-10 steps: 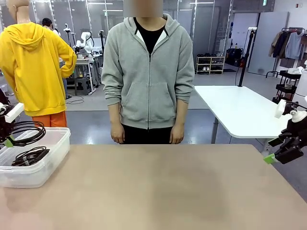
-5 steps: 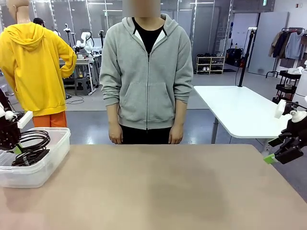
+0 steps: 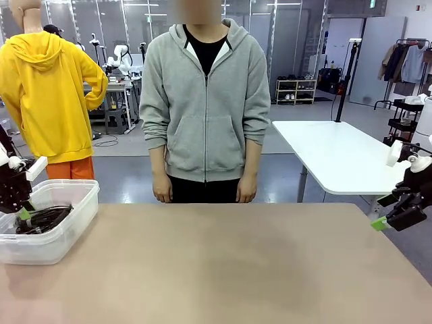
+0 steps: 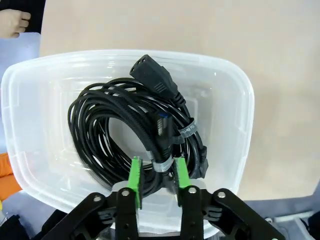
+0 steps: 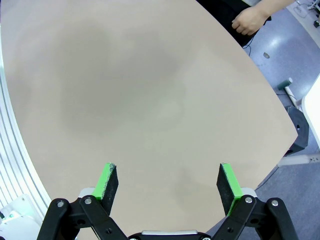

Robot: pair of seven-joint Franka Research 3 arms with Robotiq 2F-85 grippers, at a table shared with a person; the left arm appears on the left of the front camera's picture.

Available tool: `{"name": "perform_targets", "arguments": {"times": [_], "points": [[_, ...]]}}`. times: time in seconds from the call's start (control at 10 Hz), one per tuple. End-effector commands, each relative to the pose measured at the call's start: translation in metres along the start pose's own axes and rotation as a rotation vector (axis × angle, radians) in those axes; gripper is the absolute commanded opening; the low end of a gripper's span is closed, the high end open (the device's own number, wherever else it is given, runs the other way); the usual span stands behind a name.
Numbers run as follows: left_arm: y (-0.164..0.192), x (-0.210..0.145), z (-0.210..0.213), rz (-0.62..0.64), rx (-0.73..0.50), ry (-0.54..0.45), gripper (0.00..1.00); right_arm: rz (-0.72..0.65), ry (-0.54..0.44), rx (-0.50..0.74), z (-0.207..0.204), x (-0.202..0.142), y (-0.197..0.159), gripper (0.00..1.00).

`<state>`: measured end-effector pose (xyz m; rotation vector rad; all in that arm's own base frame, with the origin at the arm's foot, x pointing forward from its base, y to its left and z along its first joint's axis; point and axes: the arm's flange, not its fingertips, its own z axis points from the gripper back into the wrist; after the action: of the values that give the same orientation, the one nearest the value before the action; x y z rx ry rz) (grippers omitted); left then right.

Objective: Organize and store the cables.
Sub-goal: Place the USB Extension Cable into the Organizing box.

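Lying coiled in the clear bin [image 4: 235,100], the cables [image 4: 130,130] form a loose black bundle of loops with a chunky plug [image 4: 155,80] on top and small ties round the strands. They look light and floppy: loops would sag and snag if lifted by one strand, so the best hold is probably across the tied section, where the loops are bunched. The plug is rigid but would let the coil dangle.

The left gripper [image 4: 157,175] hangs just over the near side of the coil, its green pads [image 4: 135,175] opening on either side of a tied bunch; they have let go of it. In the front view the bin [image 3: 74,202] sits at the table's [image 3: 236,270] left edge.

The right gripper [image 5: 167,182] hovers wide open above bare table. A person [image 3: 206,101] stands at the far side, hands down.
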<state>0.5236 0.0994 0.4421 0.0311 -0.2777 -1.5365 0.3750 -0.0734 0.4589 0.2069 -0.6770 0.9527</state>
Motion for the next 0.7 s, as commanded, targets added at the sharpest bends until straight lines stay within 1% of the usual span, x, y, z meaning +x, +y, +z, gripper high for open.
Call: {"name": "perform_targets", "arguments": {"times": [0.0, 0.1, 0.3, 0.4, 0.5, 0.6], "points": [[0.001, -0.004, 0.007, -0.027, 0.004, -0.046, 0.90, -0.024, -0.006, -0.001, -0.001, 0.003, 0.000, 1.00], [0.000, -0.003, 0.007, -0.028, 0.005, -0.050, 1.00, -0.024, -0.006, -0.001, -0.001, 0.003, 0.000, 1.00], [-0.002, -0.002, 0.009, -0.027, 0.013, -0.049, 1.00, -0.024, -0.006, -0.001, -0.001, 0.003, 0.000, 1.00], [-0.003, -0.002, 0.010, -0.025, 0.015, -0.051, 0.94, -0.024, -0.006, -0.001, -0.001, 0.003, 0.000, 1.00], [-0.004, -0.001, 0.012, -0.022, 0.019, -0.041, 1.00, -0.024, -0.006, -0.001, -0.001, 0.003, 0.000, 1.00], [-0.005, 0.000, 0.018, -0.016, 0.027, -0.027, 1.00, -0.024, -0.006, -0.001, -0.001, 0.003, 0.000, 1.00]]}}
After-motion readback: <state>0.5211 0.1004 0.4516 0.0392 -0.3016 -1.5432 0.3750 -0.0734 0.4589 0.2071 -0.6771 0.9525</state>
